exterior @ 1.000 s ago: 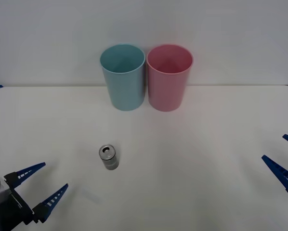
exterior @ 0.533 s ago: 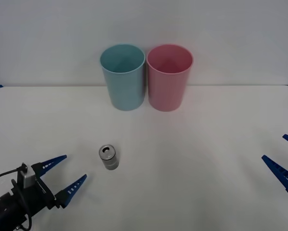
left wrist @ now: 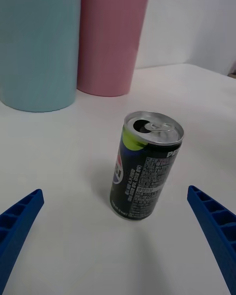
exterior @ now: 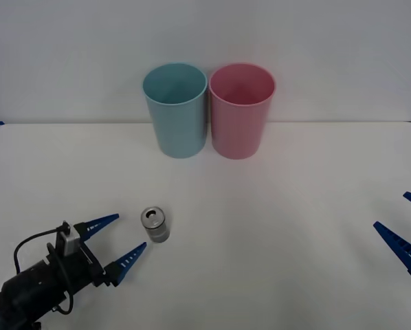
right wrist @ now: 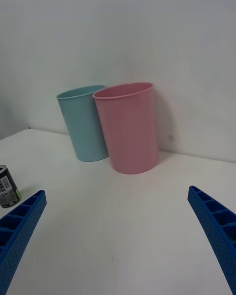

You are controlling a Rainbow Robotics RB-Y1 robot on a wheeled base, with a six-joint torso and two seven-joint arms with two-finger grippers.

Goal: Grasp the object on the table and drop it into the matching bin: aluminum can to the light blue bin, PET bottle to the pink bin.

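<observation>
Since the earlier frames the left tool point(exterior: 116, 245) has travelled forward across the table point(exterior: 295, 206) toward the aluminum can point(exterior: 154, 225), and now sits just short of it with both blue fingers spread wide and nothing between them; the can has stayed where it was, upright on the table, well in front of the light blue bin point(exterior: 176, 110) and slightly to that bin's left; the can's top is open at the mouth with the pull tab shiny, and from the left wrist view the can point(left wrist: 145, 171) stands between and beyond the two finger tips, touching neither; its side is dark with printed lettering and a patch of yellow-green near the rim. Behind the can the light blue bin and the pink bin point(exterior: 241, 110) stand side by side at the table's far edge, their walls touching or nearly so, the pink one to the right of the blue. Far to the right of the can, the right tool point(exterior: 405, 230) waits at the table's edge, fingers spread wide apart and empty, unmoved.
</observation>
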